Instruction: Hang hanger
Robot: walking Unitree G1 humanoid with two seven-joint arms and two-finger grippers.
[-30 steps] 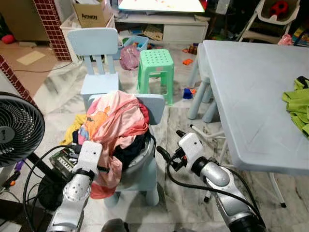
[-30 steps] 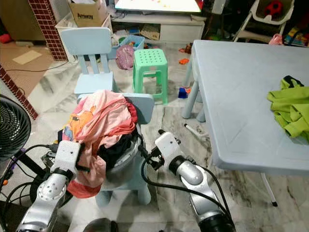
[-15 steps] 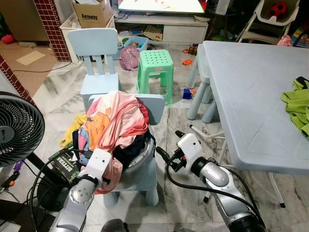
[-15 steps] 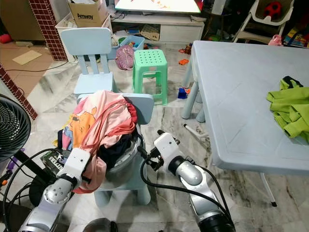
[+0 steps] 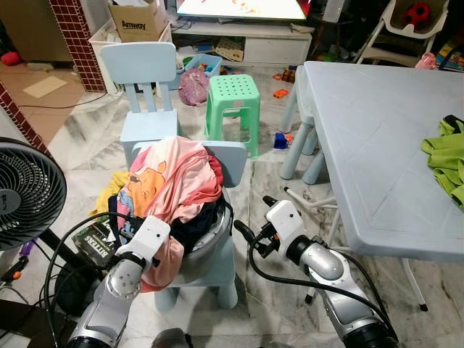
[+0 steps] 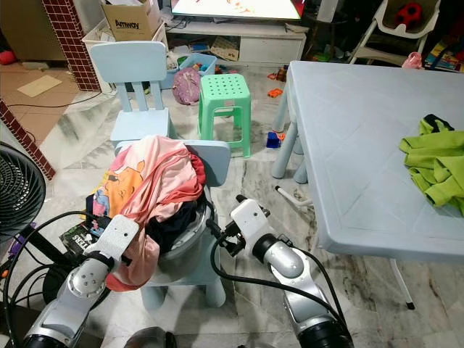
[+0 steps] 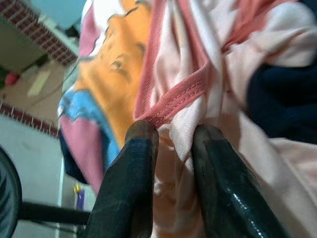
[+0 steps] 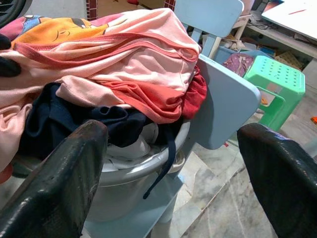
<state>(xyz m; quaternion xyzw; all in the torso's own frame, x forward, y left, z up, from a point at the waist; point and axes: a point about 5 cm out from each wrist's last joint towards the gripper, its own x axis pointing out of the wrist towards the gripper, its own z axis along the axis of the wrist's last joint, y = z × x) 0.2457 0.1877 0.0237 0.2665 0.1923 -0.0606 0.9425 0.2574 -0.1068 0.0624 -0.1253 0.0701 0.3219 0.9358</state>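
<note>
A heap of clothes lies in a grey basin (image 5: 212,242) on a small light-blue chair (image 5: 233,162). Over the top is draped a pink garment (image 5: 177,177) with an orange and blue print, and dark navy cloth (image 8: 74,126) lies under it. My left gripper (image 7: 174,137) is at the heap's near left side, shut on a red-trimmed hem of the pink garment. My right gripper (image 5: 251,213) hovers beside the basin's right rim, open, with nothing between its fingers (image 8: 54,183).
A black fan (image 5: 25,196) stands at the left, with cables on the floor. A light-blue table (image 5: 370,130) carrying a green cloth (image 5: 446,156) stands at the right. Behind are a second blue chair (image 5: 145,72), a green stool (image 5: 233,98) and scattered toys.
My left arm has swung rightward along the heap's lower edge, pulling the pink hem with it. The right arm has stayed still.
</note>
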